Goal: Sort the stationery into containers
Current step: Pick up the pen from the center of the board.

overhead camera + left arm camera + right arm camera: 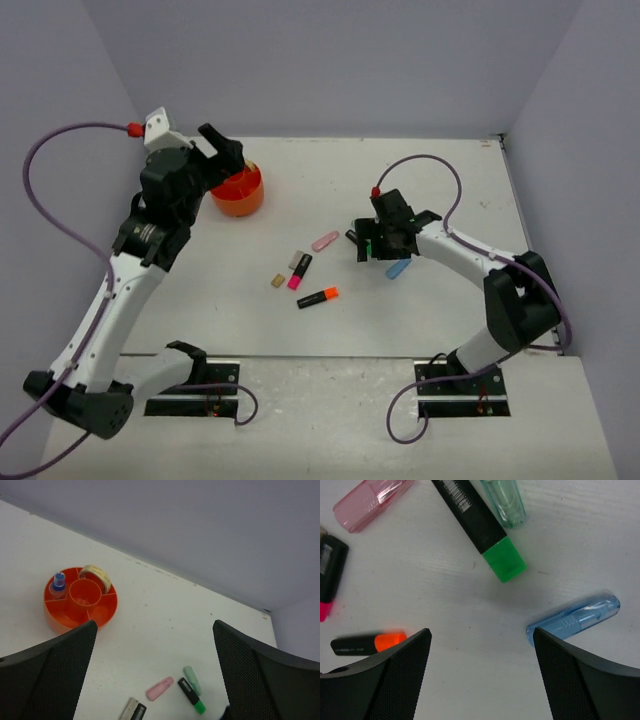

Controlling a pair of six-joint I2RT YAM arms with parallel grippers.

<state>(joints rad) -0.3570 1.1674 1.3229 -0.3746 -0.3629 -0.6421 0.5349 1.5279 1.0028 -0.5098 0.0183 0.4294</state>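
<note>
The orange tub (pixel 56 620) holds a tan ring (pixel 96 575) and a blue-capped tube (pixel 59 582) in its compartments. My left gripper (pixel 155 626) is open and empty, raised near the tub (pixel 240 195). My right gripper (pixel 482 634) is open low over bare table, nothing between its fingers. Just ahead of it lie a green-ended highlighter (pixel 480 527), a mint piece (pixel 505 500) and a pink piece (pixel 372 500). A blue piece (pixel 575 619) lies by its right finger and an orange-ended highlighter (pixel 367 644) by its left. A pink-ended highlighter (pixel 327 575) lies further left.
A small tan block (pixel 278 281) and a grey piece (pixel 296 259) lie beside the pink-ended highlighter (pixel 300 273) mid-table. Grey walls close the table at the back and both sides. Purple cables loop from both arms.
</note>
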